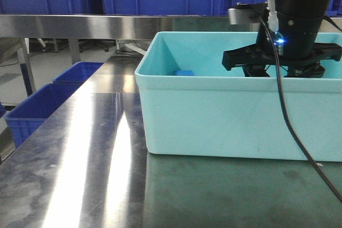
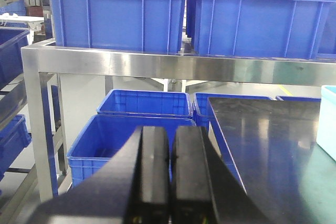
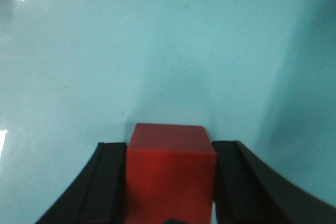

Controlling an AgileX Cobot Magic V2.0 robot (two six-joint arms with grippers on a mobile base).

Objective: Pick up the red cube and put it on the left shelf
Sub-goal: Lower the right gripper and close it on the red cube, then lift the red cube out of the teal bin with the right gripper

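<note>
The right gripper's (image 3: 170,153) black fingers (image 3: 111,182) press against both sides of the small bright-red cube (image 3: 170,174), holding it inside the pale teal plastic tub (image 1: 214,126). Whether the cube touches the tub floor cannot be told. A small blue block (image 1: 185,72) lies in the tub's far left part. The tub stands on the dark green mat on the table. The left gripper (image 2: 169,171) has its fingers closed together on nothing, facing the stainless-steel left shelf (image 2: 173,66), which carries large blue ribbed crates (image 2: 121,17).
</note>
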